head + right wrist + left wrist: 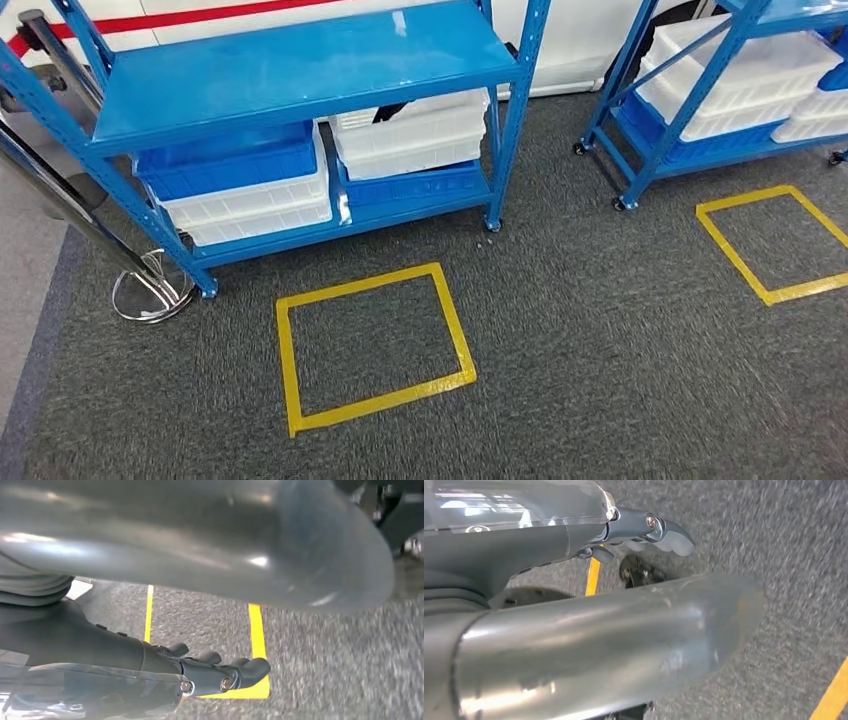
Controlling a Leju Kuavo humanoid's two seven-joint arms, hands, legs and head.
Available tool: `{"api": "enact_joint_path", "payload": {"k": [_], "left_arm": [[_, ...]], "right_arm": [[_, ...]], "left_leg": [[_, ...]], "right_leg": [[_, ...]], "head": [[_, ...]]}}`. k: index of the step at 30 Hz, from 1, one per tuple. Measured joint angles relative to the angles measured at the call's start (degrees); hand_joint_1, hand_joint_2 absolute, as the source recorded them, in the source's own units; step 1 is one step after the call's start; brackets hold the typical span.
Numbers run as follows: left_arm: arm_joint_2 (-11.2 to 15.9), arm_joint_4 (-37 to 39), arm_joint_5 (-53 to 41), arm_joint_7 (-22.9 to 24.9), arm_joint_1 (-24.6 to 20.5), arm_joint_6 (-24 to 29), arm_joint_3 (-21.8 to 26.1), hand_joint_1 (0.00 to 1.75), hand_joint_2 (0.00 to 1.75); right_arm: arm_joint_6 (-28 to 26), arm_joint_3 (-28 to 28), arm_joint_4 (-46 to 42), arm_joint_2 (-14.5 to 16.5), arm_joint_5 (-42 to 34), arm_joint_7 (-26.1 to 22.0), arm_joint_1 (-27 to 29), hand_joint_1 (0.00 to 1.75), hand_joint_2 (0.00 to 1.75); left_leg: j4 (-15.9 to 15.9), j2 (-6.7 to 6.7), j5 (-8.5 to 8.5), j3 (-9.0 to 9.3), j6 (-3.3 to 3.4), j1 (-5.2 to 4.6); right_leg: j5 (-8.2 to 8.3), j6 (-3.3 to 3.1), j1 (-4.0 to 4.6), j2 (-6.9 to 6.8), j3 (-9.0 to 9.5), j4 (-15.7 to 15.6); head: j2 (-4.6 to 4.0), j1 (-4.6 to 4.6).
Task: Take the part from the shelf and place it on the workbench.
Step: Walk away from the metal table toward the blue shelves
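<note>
A blue metal shelf (300,70) stands ahead of me on grey carpet. Its lower level holds stacked white bins (410,135) and a blue bin (230,165). Something dark (385,113) pokes out of the top white bin; I cannot tell what it is. My left hand (589,535) hangs over the carpet with its fingers (674,537) stretched out and nothing in them. My right hand (165,665) hangs the same way, fingers (255,669) extended above yellow tape, holding nothing.
A yellow tape square (372,345) marks the carpet in front of the shelf, and another (775,240) lies to the right. A second blue shelf (690,100) on castors holds white bins at the right. A chrome post base (150,290) stands by the left shelf leg.
</note>
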Motion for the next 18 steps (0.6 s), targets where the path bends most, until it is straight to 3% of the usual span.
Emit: {"api": "enact_joint_path", "payload": {"k": [2, 4, 5, 6, 7, 8, 10, 12, 15, 16, 18], "left_arm": [[0.0, 0.0, -0.1, 0.0, 0.0, 0.0, -0.2, 0.0, 0.0], [0.0, 0.0, -0.4, 0.1, 0.0, -0.1, -0.4, 0.0, 0.0], [0.0, 0.0, -0.6, 0.1, 0.1, -0.1, -0.6, 0.0, 0.0], [0.0, 0.0, -0.7, 0.1, 0.2, -0.2, -0.7, 0.0, 0.0], [0.0, 0.0, -0.8, 0.1, 0.3, -0.2, -0.9, 0.0, 0.0], [0.0, 0.0, -0.8, 0.1, 0.3, -0.2, -0.9, 0.0, 0.0], [0.0, 0.0, -0.9, 0.1, 0.5, -0.2, -1.0, 0.0, 0.0], [0.1, -0.1, -1.0, 0.2, 0.6, -0.2, -1.1, 0.0, 0.0], [0.0, -0.1, -1.2, 0.2, 0.5, -0.2, -1.4, 0.0, 0.0], [0.0, -0.1, -1.2, 0.3, 0.5, -0.2, -1.5, 0.0, 0.0], [0.0, -0.1, -1.3, 0.2, 0.3, -0.2, -1.6, 0.0, 0.0]], "right_arm": [[0.0, -0.1, 0.0, 0.0, 0.0, 0.0, 0.0, 0.0, 0.0], [0.1, -0.2, 0.0, -0.1, 0.1, 0.0, 0.0, 0.0, 0.0], [0.2, -0.2, 0.0, -0.1, 0.1, -0.1, 0.0, 0.0, 0.0], [0.2, -0.2, 0.0, -0.1, 0.1, -0.1, 0.0, 0.0, 0.0], [0.2, -0.2, 0.0, -0.1, 0.1, -0.1, 0.0, 0.0, 0.0], [0.2, -0.2, 0.0, -0.1, 0.1, -0.1, 0.1, 0.0, 0.0], [0.3, -0.2, 0.0, -0.1, 0.2, -0.1, 0.2, 0.0, 0.0], [0.4, -0.2, 0.0, -0.1, 0.2, -0.1, 0.0, 0.0, 0.0], [0.5, -0.3, 0.0, -0.1, 0.3, -0.2, -0.2, 0.0, 0.0], [0.5, -0.3, 0.0, -0.1, 0.3, -0.2, -0.3, 0.0, 0.0], [0.5, -0.3, 0.0, -0.1, 0.3, -0.2, -0.4, 0.0, 0.0]], "left_leg": [[5.7, 0.14, -0.09, -3.07, -0.53, 0.15], [13.0, 0.19, -2.64, -8.08, -0.94, 0.28], [15.3, 0.19, -4.36, -10.2, -1.05, 0.32], [16.0, 0.19, -5.5, -11.68, -1.07, 0.33], [15.0, 0.2, -5.36, -12.3, -0.98, 0.33], [12.4, 0.2, -3.78, -12.27, -0.74, 0.31], [5.5, 0.35, 2.71, -11.52, 0.16, 0.06], [1.7, 0.48, 6.57, -11.0, 0.93, -0.38], [0.4, 0.23, 6.27, -9.2, 1.99, -0.46], [0.0, 0.17, 6.12, -8.33, 2.37, -0.36], [-0.5, 0.13, 5.59, -6.98, 2.9, -0.22]], "right_leg": [[-0.65, -0.67, -0.12, -0.16, 1.61, -0.7], [-1.57, -1.02, -0.07, -0.18, 2.92, -1.0], [-2.11, -1.05, -0.06, -0.11, 3.58, -1.0], [-2.71, -1.05, -0.04, -0.02, 4.36, -1.1], [-3.34, -0.99, -0.02, 0.07, 5.22, -1.1], [-3.99, -0.9, 0.02, 0.12, 6.12, -1.1], [-5.3, -0.6, 0.16, 0.12, 7.62, -1.0], [-6.37, 0.09, 0.21, 0.17, 8.64, -0.9], [-6.2, 1.34, 0.12, 0.17, 9.61, 0.3], [-6.06, 1.64, 0.06, 0.16, 8.92, 2.1], [-7.36, 2.1, -0.12, 0.17, 5.19, 8.2]], "head": [[-0.01, -0.25], [-0.01, -0.45], [-0.01, -0.43], [-0.01, -0.46], [-0.01, -0.47], [-0.01, -0.48], [-0.01, -0.45], [-0.01, -0.46], [0.01, -0.47], [0.01, -0.32], [0.01, -0.06]]}}
